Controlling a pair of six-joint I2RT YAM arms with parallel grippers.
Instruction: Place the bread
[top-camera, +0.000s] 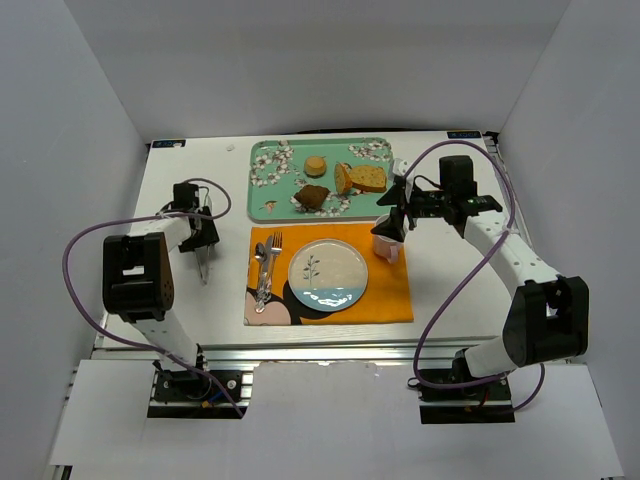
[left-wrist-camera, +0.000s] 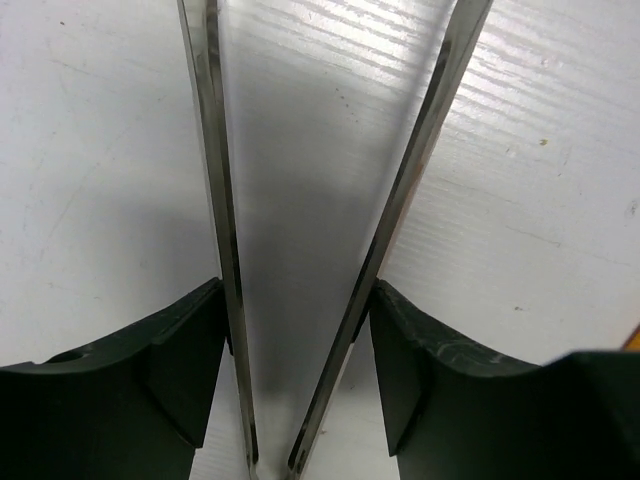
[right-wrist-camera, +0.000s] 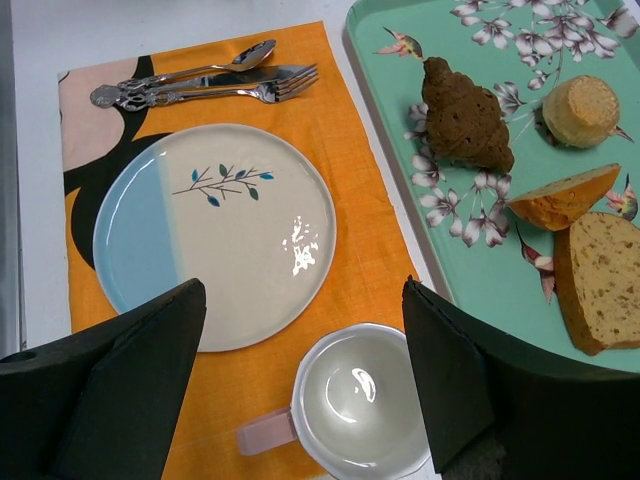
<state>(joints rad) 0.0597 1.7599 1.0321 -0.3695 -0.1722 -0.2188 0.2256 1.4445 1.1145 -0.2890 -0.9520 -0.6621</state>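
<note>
White table (top-camera: 215, 320), bread (right-wrist-camera: 600, 280) on teal tray (right-wrist-camera: 500, 290) near wide-open right gripper (right-wrist-camera: 303, 290) over cup (right-wrist-camera: 360, 400), left gripper (left-wrist-camera: 297, 290) closing on metal tongs (left-wrist-camera: 215, 200)

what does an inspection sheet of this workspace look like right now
surface: white table, orange placemat under the plate
job's things: bread lying on the teal floral tray; plate bare
clutter: narrow slice, brown chunk, round bun on tray; fork, spoon, cup on placemat
grippers: left gripper closing on metal tongs; right gripper open above the cup
cables: purple cables loop off both arms
surroundings: white walls on three sides
</note>
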